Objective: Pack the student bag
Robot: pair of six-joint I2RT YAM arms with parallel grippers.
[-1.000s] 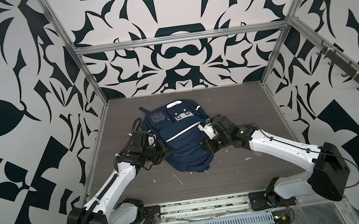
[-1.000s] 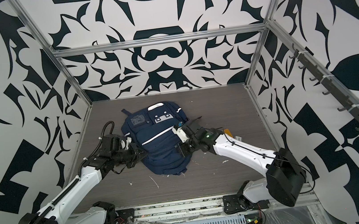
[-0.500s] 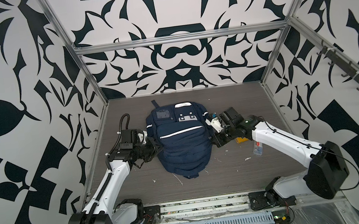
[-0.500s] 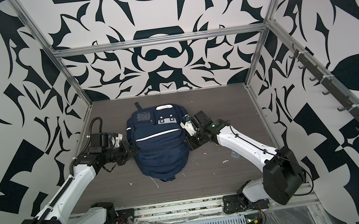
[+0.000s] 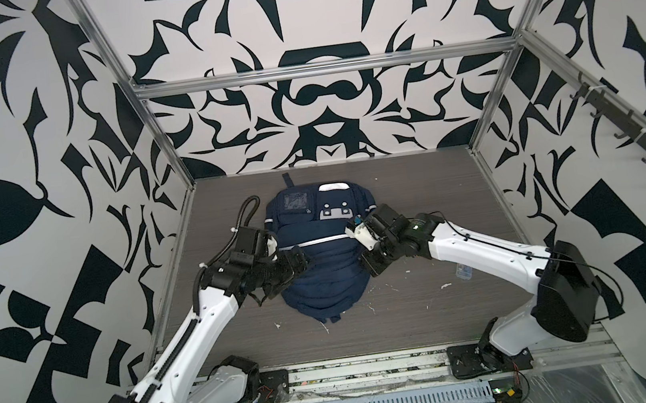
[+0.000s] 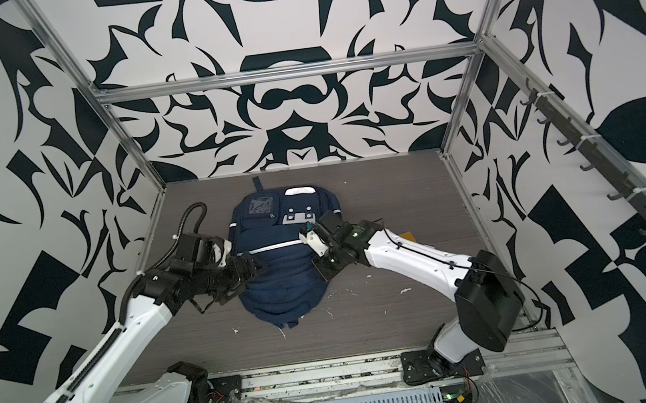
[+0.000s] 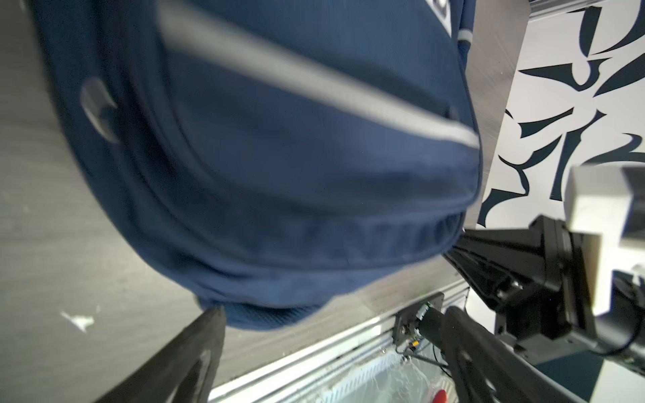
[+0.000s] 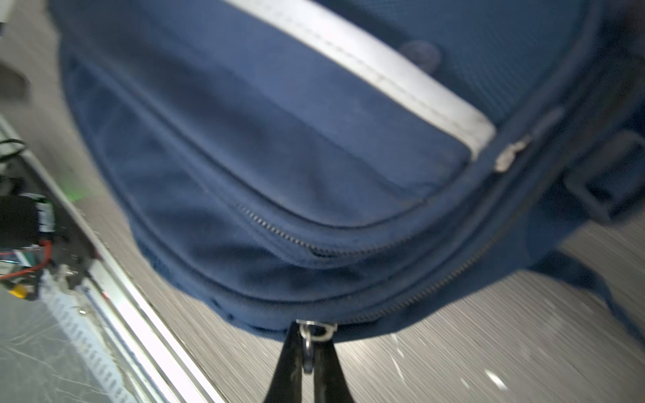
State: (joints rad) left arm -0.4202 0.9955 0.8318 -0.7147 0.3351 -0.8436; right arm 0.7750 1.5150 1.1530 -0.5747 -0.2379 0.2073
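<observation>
Left tool (image 7: 333, 314) spread wide, student bag (image 5: 320, 261) just ahead of its tips, not gripped. Bag lies flat on counter (image 5: 411, 317) btwn both tools, navy w/ white stripe. Right tool (image 8: 310, 335) pressed together, pinching a zip pull (image 8: 319, 330) at bag's edge nearest it.

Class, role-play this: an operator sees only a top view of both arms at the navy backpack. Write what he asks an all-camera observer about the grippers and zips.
Operator: Is the right gripper holding anything on the backpack?
Observer: Yes. The right wrist view shows it shut on a metal zip pull at the bag's edge.
Operator: And the left gripper?
Observer: Left wrist view: open, fingers wide apart, clamping nothing.
Operator: Any other zip slider?
Observer: A second slider sits at the end of the white stripe.
</observation>
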